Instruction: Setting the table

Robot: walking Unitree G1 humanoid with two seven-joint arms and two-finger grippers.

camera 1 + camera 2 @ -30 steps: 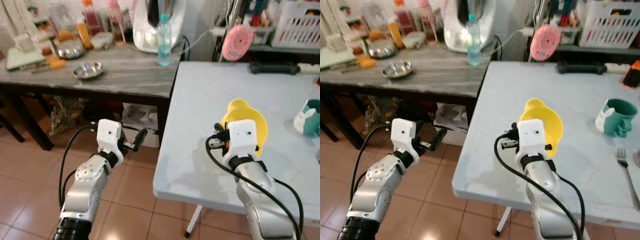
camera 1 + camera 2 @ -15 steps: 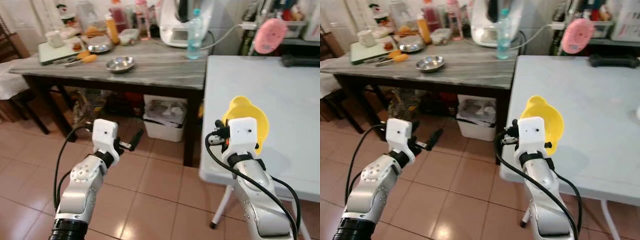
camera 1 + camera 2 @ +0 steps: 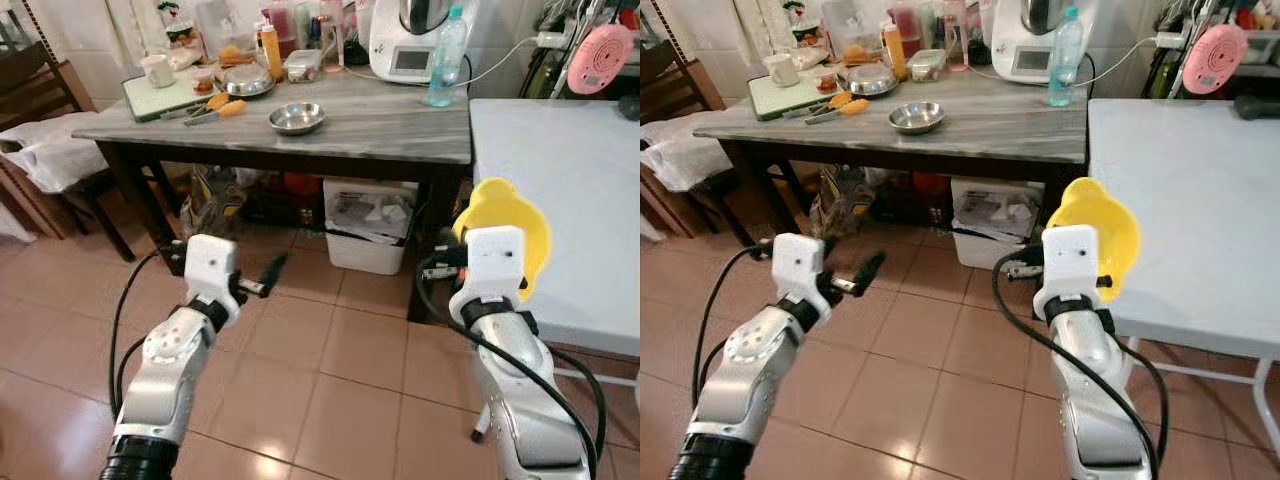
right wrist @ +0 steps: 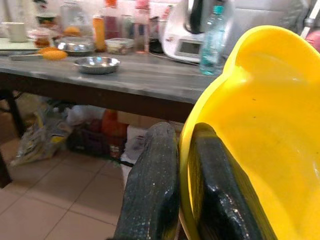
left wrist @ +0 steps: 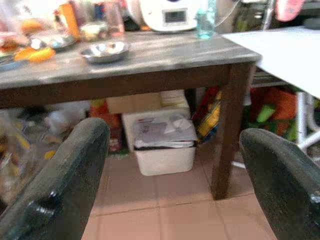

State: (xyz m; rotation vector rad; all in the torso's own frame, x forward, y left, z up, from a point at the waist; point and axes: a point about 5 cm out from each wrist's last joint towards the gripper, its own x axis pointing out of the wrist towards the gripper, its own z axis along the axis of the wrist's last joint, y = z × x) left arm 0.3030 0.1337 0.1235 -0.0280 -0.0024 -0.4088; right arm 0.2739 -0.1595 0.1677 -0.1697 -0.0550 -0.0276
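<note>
My right gripper [image 4: 182, 195] is shut on the rim of a yellow bowl [image 3: 512, 222], one finger outside the wall and one inside. I hold the bowl tipped on its side in the air at the left edge of the white table [image 3: 560, 190]. The same yellow bowl [image 4: 250, 130] is close up in the right wrist view. My left gripper [image 3: 268, 278] hangs open over the tiled floor, its two fingers [image 5: 75, 170] wide apart with nothing between them.
A dark wooden table with a grey marbled top [image 3: 360, 120] stands ahead, carrying a steel bowl [image 3: 297, 117], a water bottle [image 3: 443, 57], a kitchen machine, jars and a cutting board. A white bin [image 3: 368, 225] sits under it. A chair [image 3: 50, 150] is at the left.
The view has swung to the left and back, so the white table now lies at the right edge. The yellow bowl stays in my right gripper; the left arm holds its pose.
</note>
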